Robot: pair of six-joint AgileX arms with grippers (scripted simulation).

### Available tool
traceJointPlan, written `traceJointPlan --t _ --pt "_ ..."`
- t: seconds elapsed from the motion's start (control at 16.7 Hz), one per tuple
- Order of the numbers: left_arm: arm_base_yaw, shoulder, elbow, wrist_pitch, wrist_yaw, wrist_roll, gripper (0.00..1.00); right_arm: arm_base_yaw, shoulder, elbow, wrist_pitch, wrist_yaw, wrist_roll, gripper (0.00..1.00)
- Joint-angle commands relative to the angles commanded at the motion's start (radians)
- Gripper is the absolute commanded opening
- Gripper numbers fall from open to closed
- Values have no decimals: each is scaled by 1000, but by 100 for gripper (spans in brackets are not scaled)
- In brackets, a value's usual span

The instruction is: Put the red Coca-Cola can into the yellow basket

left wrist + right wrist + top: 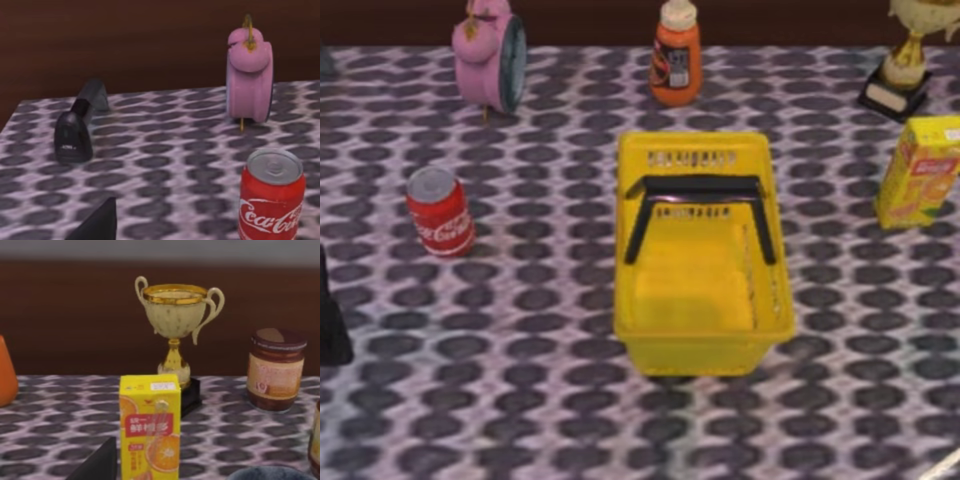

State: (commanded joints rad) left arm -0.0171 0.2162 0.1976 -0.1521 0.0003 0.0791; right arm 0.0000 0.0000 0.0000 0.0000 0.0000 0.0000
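Fingers on your left arm showed only as one dark tip (100,222), so you could not tell their opening. Your red Coca-Cola can (439,212) stood upright on the worktop's left side, near that arm and well left of the yellow basket (625,300); your right arm was parked far off.

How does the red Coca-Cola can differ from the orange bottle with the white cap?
The red Coca-Cola can is red with a flat silver top; the orange bottle is orange with a white cap. The can stands left of the yellow basket, the bottle behind it. Both stand upright.
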Motion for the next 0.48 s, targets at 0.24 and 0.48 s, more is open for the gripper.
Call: traceJointPlan --t 0.24,0.48 --pt "-24 349 292 -197 1 105 100 0 0 0 0 0 0 100" --pt "-51 790 660 -415 2 228 100 0 0 0 0 0 0 100"
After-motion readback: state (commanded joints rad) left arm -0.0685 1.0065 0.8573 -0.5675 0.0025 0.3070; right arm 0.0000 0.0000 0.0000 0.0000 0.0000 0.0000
